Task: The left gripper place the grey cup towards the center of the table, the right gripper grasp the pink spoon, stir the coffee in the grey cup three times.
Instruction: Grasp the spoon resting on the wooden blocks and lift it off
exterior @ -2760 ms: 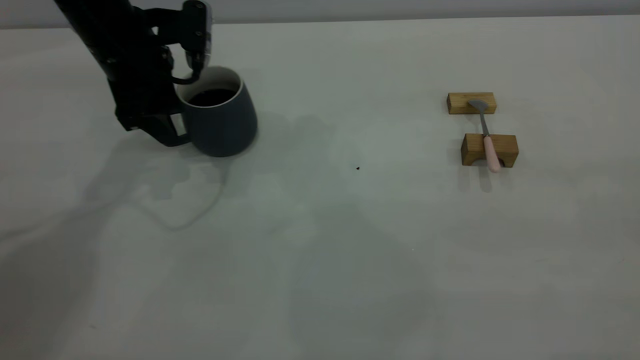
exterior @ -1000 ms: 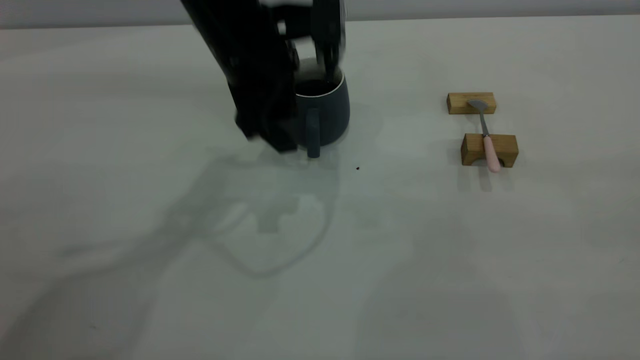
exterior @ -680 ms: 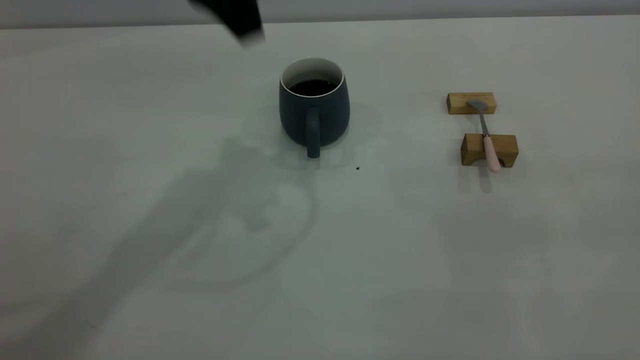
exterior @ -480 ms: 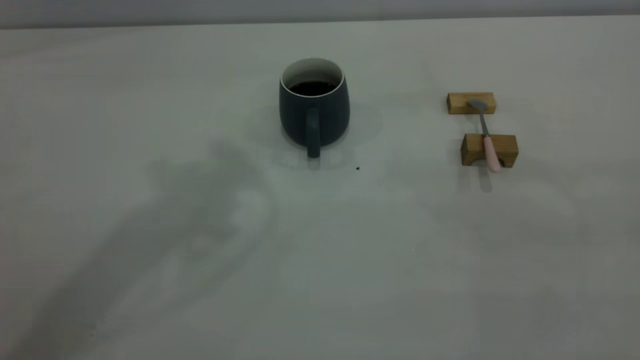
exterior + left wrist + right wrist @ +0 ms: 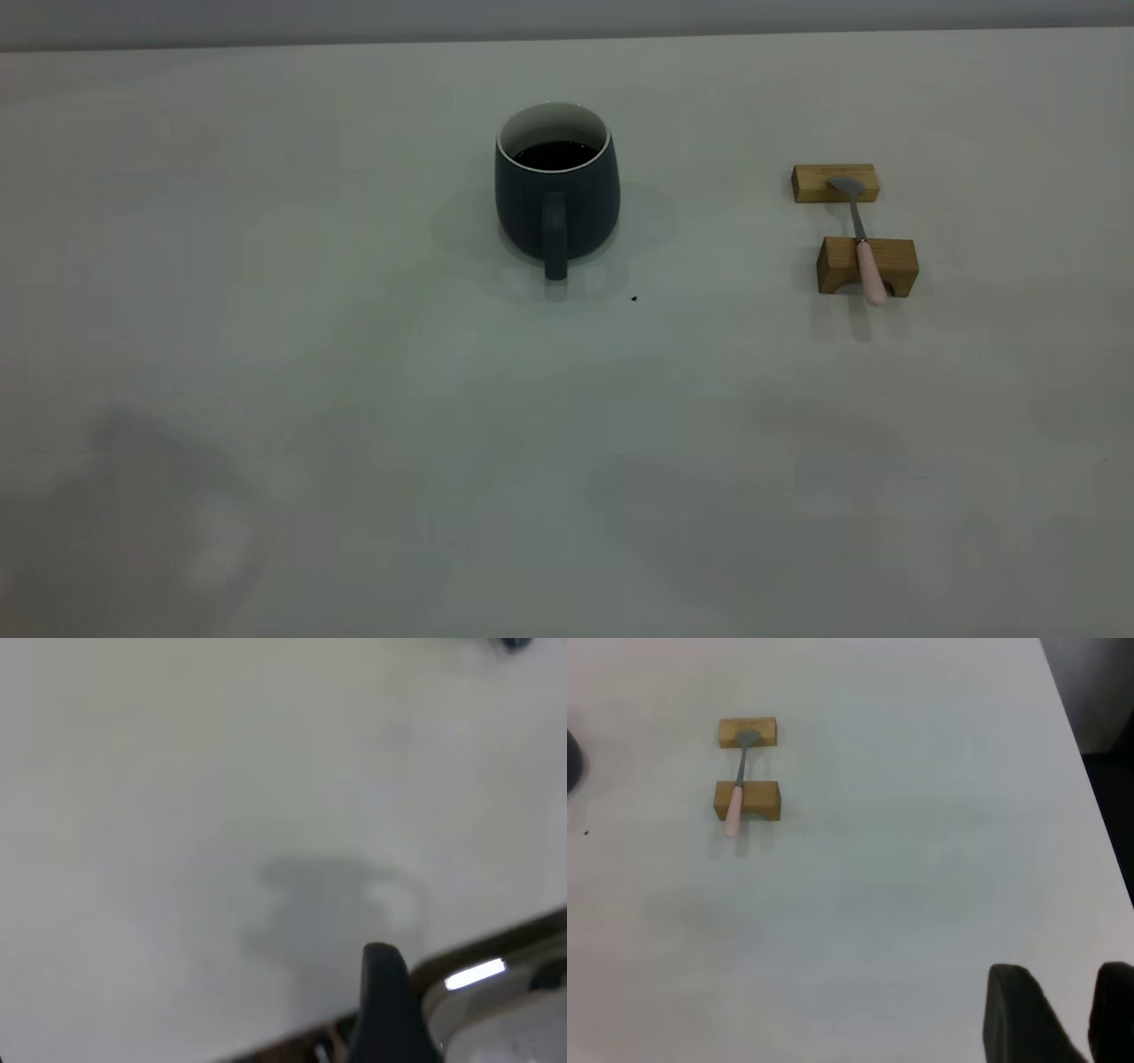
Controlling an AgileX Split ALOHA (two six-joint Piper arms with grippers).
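Now the grey cup (image 5: 556, 199) stands mid-tabletop (image 5: 354, 443), while the pink spoon (image 5: 863, 244) bridges two wooden blocks (image 5: 866, 264) at its 3 o'clock, shaft running 12-to-6, handle nearest the spread right hand (image 5: 1063, 1014); left hand's (image 5: 381, 1010) state unclear.

The left gripper (image 5: 383, 992) has let go of the grey cup (image 5: 555, 190), now standing toward the table's (image 5: 354, 399) centre, and is out of the exterior view.
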